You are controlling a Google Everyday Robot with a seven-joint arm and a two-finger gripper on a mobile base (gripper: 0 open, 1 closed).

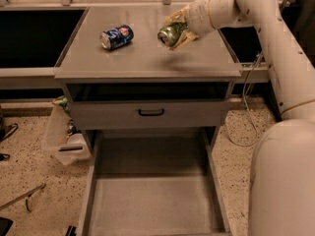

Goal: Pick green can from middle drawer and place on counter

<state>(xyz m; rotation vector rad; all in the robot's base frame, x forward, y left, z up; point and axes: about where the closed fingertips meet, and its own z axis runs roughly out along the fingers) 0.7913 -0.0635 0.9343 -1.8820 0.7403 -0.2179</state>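
Note:
The green can [170, 34] is held on its side in my gripper [178, 31], silver end facing left, just above the right half of the counter [142, 53]. The gripper's pale fingers [186, 38] are closed around the can. My white arm reaches in from the upper right. The middle drawer [147, 195] is pulled out wide below, its grey floor bare.
A blue can with a red-white logo [117, 37] lies on its side on the counter's left part. A drawer front with a black handle [151, 112] sits under the counter. A clear plastic bin [64, 139] stands on the speckled floor at the left.

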